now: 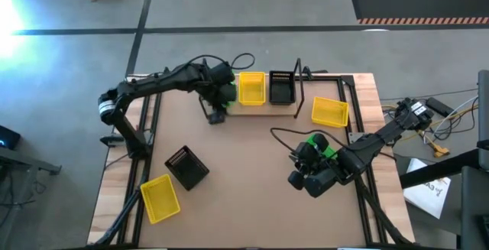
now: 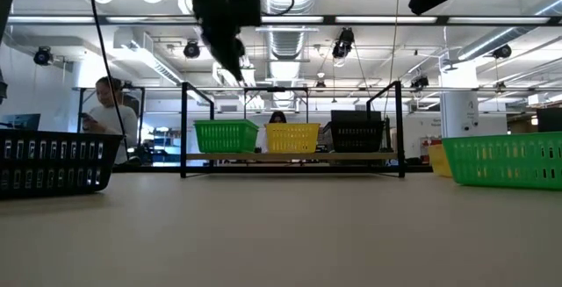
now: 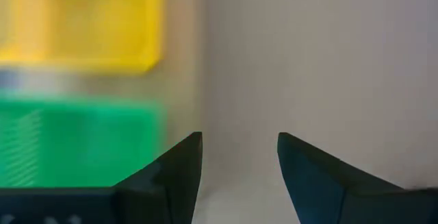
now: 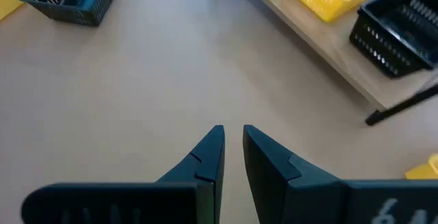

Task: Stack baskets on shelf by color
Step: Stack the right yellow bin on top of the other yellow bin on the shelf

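Shelf (image 1: 263, 111) at table's far edge carries a green basket (image 2: 226, 135), yellow basket (image 1: 251, 88) and black basket (image 1: 282, 89), one per colour. Left gripper (image 3: 239, 157) hovers by the green one, fingers apart w/ nothing between: looks like just after a placement. Right gripper (image 4: 233, 152) narrow, empty, near a loose green basket (image 1: 322, 144). Next prob. calls for grabbing that one & stacking on green. No legible writing or brands.
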